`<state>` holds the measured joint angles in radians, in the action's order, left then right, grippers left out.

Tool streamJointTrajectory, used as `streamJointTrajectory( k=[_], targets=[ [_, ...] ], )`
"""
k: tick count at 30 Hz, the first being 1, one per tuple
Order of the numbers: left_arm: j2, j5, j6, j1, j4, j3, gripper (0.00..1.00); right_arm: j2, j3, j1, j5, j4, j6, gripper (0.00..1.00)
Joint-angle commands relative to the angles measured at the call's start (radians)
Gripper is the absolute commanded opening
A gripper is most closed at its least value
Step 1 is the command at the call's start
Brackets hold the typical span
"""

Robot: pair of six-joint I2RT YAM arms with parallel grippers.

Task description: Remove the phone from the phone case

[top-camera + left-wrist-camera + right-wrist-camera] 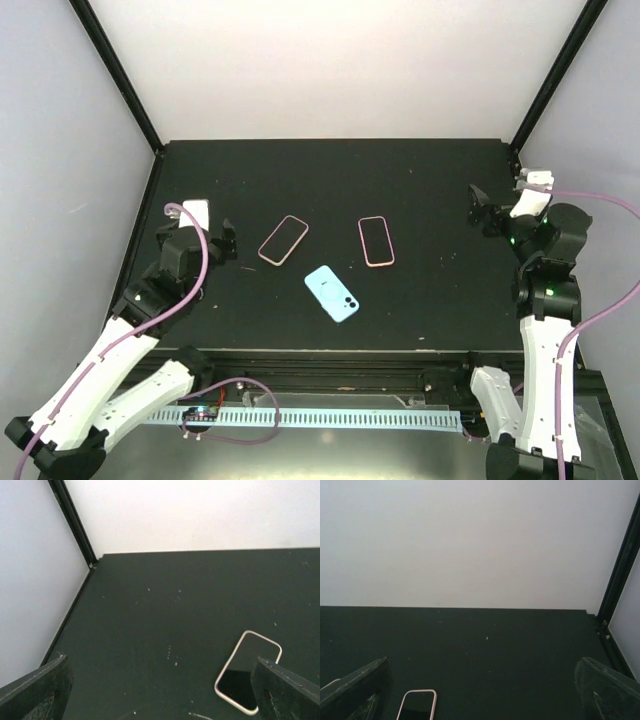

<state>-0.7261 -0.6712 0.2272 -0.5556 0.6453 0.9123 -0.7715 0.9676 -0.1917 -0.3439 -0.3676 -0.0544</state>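
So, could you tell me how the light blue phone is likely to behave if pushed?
The light blue phone lies flat on the table, so it would probably slide or spin rather than tip or roll. Its back looks smooth, so it may be slippery. It seems thin and stiff, so likely hard to lift off the surface.

The black tabletop (430, 190) carries three flat things near its middle, all apart from each other. The left pale-rimmed phone (283, 240) lies dark face up and slanted, and the right pale-rimmed phone (376, 241) lies well to its right, nearly straight, also dark face up. The light-blue phone (331, 293) lies nearer the arms, between and below those two, slanted, with small camera lenses showing at one corner.
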Motion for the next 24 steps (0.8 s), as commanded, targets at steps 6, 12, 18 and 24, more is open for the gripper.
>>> streamJointTrajectory(
  k=[6, 12, 18, 24],
  targets=[
    [0.034, 0.281, -0.044, 0.009, -0.036, -0.107, 0.83, 0.085, -0.155, 0.079, -0.032, 0.02, 0.059, 1.0],
    [0.0, 0.432, -0.023, -0.069, -0.022, -0.149, 0.83, 0.074, -0.234, 0.119, -0.066, -0.004, 0.137, 1.0],
    [-0.065, 0.502, 0.066, -0.246, -0.03, -0.172, 0.91, 0.066, -0.256, 0.144, -0.09, -0.055, 0.222, 1.0],
    [-0.187, 0.544, 0.151, -0.414, -0.05, -0.173, 0.94, 0.065, -0.241, 0.157, -0.135, -0.162, 0.326, 1.0]
  ],
)
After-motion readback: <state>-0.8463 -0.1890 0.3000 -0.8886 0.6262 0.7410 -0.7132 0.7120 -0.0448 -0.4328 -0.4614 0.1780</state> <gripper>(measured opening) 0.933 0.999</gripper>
